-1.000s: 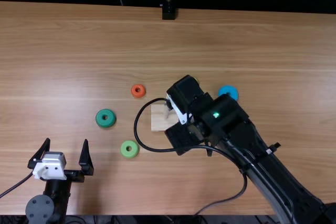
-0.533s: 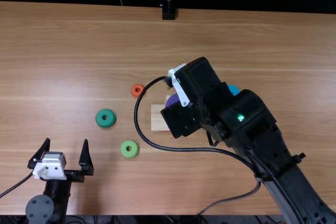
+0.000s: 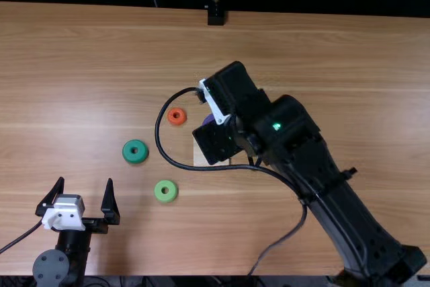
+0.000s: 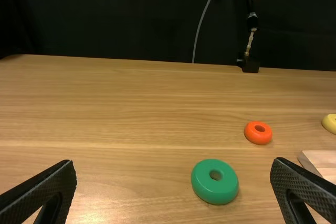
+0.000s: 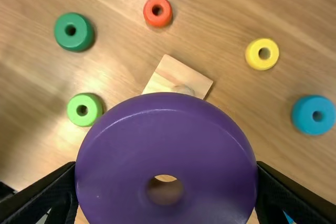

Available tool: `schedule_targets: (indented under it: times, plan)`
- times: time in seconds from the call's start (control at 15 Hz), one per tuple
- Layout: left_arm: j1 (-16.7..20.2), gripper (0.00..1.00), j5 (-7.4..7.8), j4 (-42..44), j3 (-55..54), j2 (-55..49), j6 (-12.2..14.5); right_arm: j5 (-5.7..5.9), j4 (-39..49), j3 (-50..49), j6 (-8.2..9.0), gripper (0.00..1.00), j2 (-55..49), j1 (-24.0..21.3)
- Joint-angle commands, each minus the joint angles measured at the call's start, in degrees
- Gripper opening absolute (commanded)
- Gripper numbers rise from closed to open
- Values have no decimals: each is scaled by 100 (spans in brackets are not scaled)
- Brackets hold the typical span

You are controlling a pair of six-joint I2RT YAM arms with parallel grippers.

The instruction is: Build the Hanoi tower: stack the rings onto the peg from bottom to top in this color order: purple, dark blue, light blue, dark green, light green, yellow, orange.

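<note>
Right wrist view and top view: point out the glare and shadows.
Right wrist view: a pale sheen curves along the purple ring, and bright glare lies on the table by the light green ring. Top view: a soft shadow falls beside the left gripper.

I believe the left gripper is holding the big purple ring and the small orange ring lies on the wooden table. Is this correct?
Not quite: the right gripper holds the big purple ring, as the right wrist view shows. The small orange ring does lie on the wooden table.
</note>
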Motion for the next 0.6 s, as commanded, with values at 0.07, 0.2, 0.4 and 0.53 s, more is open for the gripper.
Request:
schedule_targets:
  times: [0.07,0.2,0.4,0.53]
  plan:
    - [-29,100,-64,-152,-58,-89,29,29,42,345,-24,0,102,-25]
    - [-29,100,-64,-152,-58,-89,29,29,42,503,-34,0,234,-25]
    - [-29,100,-64,-152,-58,-89,29,29,137,618,-24,0,401,-113]
    - [-29,100,-64,-152,-58,-89,29,29,148,626,-34,0,489,-245]
